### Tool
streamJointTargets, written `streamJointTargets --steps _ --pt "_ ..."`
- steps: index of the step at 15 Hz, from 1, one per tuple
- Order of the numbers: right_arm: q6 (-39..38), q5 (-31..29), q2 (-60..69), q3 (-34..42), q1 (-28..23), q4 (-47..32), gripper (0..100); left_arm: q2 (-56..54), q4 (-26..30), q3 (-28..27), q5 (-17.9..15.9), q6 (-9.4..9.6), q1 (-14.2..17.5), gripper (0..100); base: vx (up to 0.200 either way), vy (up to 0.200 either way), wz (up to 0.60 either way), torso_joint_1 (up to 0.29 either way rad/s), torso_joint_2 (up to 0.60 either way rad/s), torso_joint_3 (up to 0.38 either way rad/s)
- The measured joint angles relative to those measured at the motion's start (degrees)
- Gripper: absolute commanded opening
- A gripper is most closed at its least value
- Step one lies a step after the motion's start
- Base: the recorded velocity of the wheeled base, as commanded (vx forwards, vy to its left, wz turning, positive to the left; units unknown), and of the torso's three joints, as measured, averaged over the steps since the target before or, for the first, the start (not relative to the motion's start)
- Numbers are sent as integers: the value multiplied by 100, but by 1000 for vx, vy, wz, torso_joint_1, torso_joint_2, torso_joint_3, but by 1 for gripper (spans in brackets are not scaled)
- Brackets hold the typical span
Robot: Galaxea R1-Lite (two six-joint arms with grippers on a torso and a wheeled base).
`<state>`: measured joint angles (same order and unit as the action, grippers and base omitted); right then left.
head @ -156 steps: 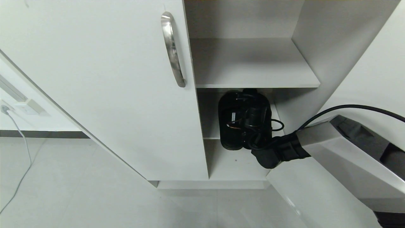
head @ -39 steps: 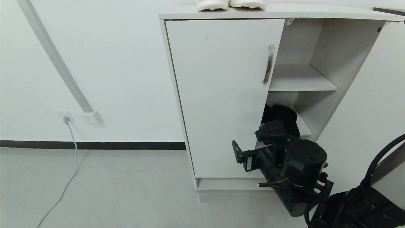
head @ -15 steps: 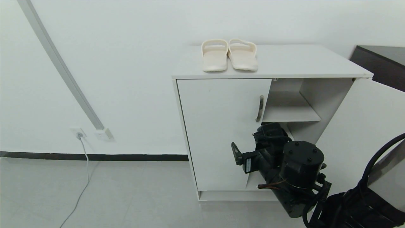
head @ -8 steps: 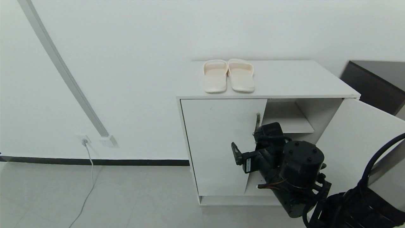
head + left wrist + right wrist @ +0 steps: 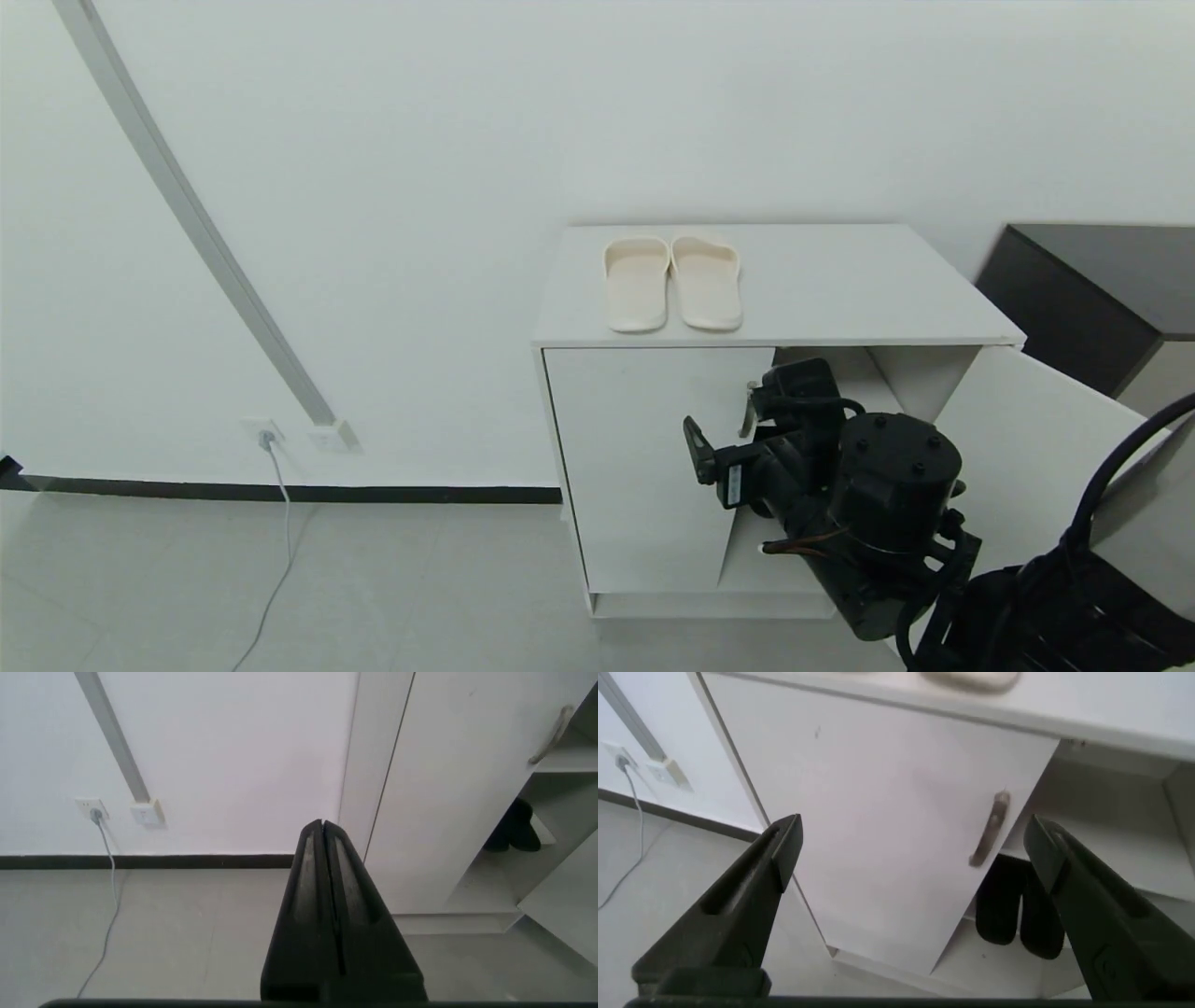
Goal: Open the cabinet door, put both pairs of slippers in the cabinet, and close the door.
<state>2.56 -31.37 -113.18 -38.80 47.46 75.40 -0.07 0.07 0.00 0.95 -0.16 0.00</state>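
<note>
While the right tool (image 5: 910,896) gapes wide before the cabinet (image 5: 644,467), black slippers (image 5: 1020,905) sit inside beyond it and cream slippers (image 5: 672,282) lie on top, above it; the left tool (image 5: 322,833) is pressed together.

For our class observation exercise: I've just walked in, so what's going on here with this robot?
A two-armed robot is putting slippers away in a white cabinet. Its right door stands open, and a black pair of slippers sits on a shelf inside. A cream pair of slippers lies on the cabinet top, not yet put in. The right gripper hangs open and empty before the left door; the left gripper is shut, holding nothing.
</note>
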Motion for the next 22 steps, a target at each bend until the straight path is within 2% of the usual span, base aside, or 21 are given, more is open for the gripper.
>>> streamJointTargets --steps 3,7,10,12,17,22 --pt "160 -7 0 22 -2 79 100 0 -5 0 0 0 0 0 0 0 0 219 -497 -266" --pt "892 2 -2 247 -33 890 100 0 0 0 -2 6 0 0 0 0 0 10 -21 -13" --pt "909 0 -5 112 -113 681 100 0 -2 0 6 21 0 0 0 0 0 0 0 0" --pt "419 -2 -2 -312 -204 -211 100 0 -2 0 6 21 0 0 0 0 0 0 0 0" --pt "-727 -57 133 -1841 -254 -3190 100 0 -5 0 6 18 0 0 0 0 0 0 0 0" --pt "-1347 -87 194 -2903 -258 -4537 100 0 -5 0 9 16 0 0 0 0 0 0 0 0"
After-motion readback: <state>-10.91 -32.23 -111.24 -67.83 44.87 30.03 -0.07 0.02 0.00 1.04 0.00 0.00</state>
